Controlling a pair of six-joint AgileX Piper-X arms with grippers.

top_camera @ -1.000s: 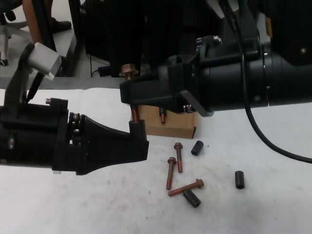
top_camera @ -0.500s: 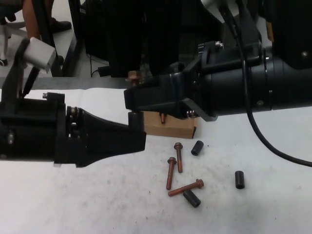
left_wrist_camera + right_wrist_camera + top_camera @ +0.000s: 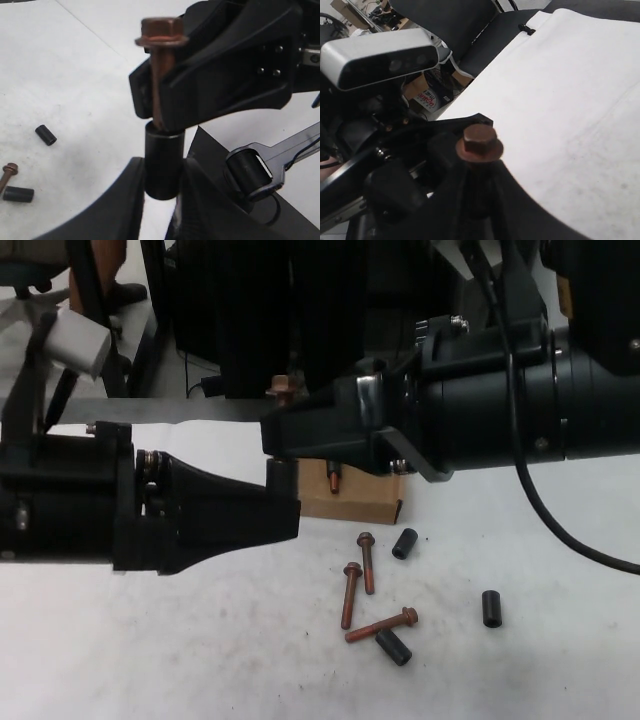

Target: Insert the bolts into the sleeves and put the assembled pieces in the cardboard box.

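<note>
The left gripper [image 3: 161, 192] is clamped on a black sleeve [image 3: 163, 160] and holds it upright with the open mouth facing up. The right gripper [image 3: 159, 102] reaches in from the opposite side and pinches a copper-coloured bolt [image 3: 161, 70] by its shank, head up, directly above the sleeve. Both long axes stand vertical and look nearly in line. The bolt's tip is already well down inside the sleeve, as far as I can tell. The coming move is therefore a straight push down along that shared axis, and I judge that any sideways lean would bind the shank in the sleeve. The push belongs to the right arm, while the left only has to hold firm. Lower, on the bench [image 3: 200, 660], lie three loose bolts [image 3: 366, 562] and three loose sleeves [image 3: 490, 608], well apart from both grippers. Farther back stands the cardboard box [image 3: 370, 502], just beyond the meeting fingertips.
</note>
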